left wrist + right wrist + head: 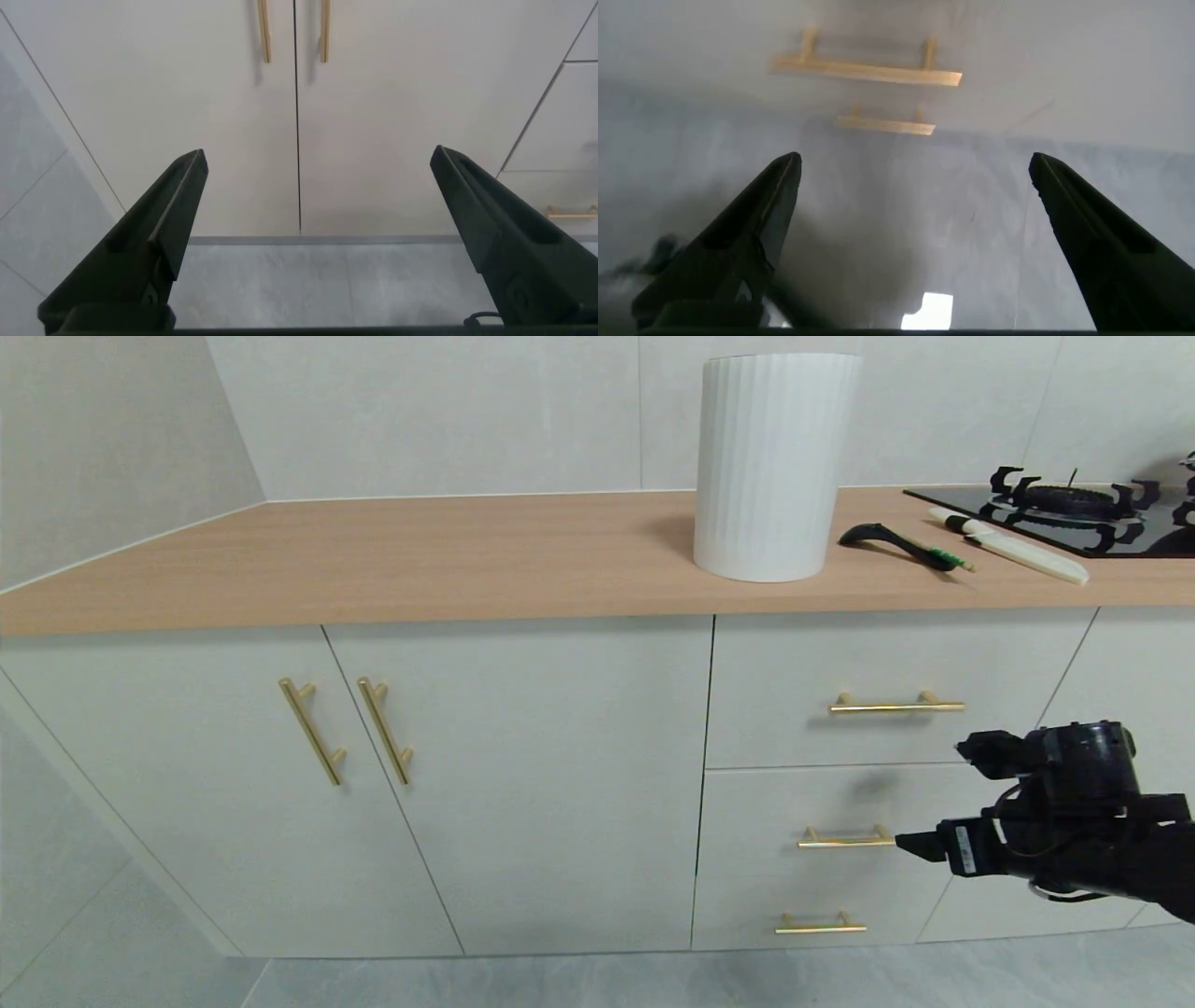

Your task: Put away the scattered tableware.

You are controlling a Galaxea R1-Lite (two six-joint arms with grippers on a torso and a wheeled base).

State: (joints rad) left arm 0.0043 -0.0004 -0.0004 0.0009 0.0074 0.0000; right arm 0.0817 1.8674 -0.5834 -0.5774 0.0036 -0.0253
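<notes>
The right gripper (934,795) hangs with its fingers spread wide and nothing between them. It is well below the white ribbed canister (773,467) and just beside the middle drawer handle (845,840). The left gripper (318,157) is also spread and empty, facing the cupboard doors (299,121). On the wooden counter (420,560), just right of the canister, lies a black spoon (887,541) with a green-banded handle. Farther right of the canister, a long white knife (1013,546) lies slantwise, one end on the front edge of the black hob (1055,518).
</notes>
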